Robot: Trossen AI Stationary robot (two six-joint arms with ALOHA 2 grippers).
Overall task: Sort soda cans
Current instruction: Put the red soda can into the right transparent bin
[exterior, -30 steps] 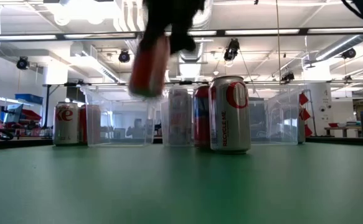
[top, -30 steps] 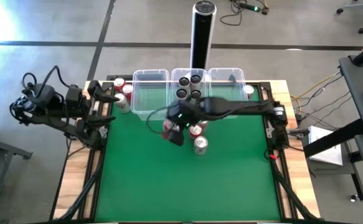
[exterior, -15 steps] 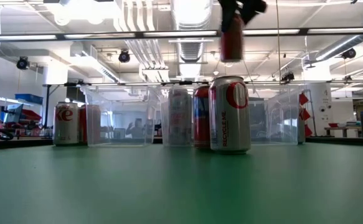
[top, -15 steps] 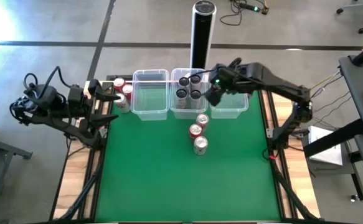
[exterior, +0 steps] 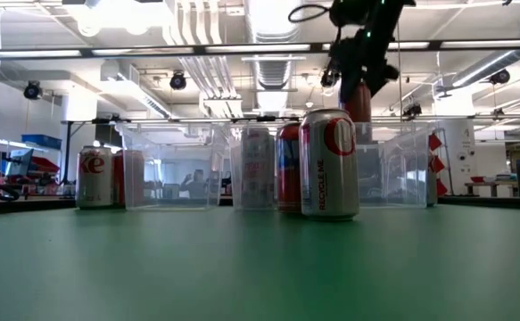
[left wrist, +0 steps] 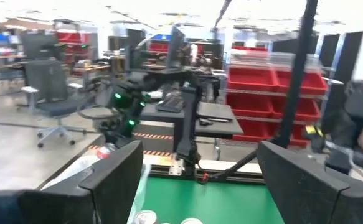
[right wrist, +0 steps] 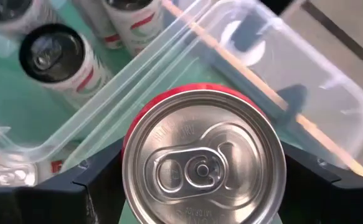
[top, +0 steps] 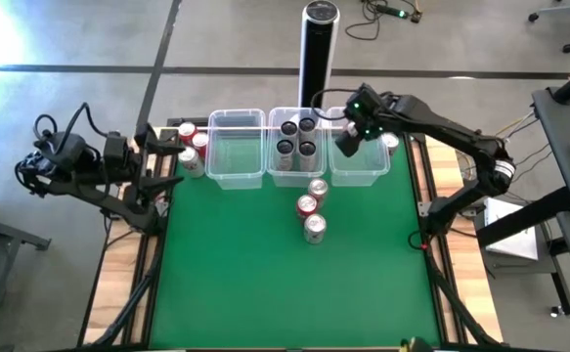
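A red soda can [right wrist: 203, 158], upright with its silver top and pull tab facing up, hangs clamped between the right gripper's [top: 348, 139] fingers above the right clear bin [top: 371, 174], the landmark for the rest. Four dark-topped white cans [top: 297, 137] stand upright in a square cluster in the middle bin, just left of that bin. Three cans [top: 310, 207] stand upright in a short line on the green mat in front of the gap between those two bins; the nearest one [exterior: 329, 164] is silver-white with red markings. Three more cans [top: 190, 147] stand well to the left, past the left bin. One silver-topped can [top: 391, 143] stands just beside the right bin's right wall.
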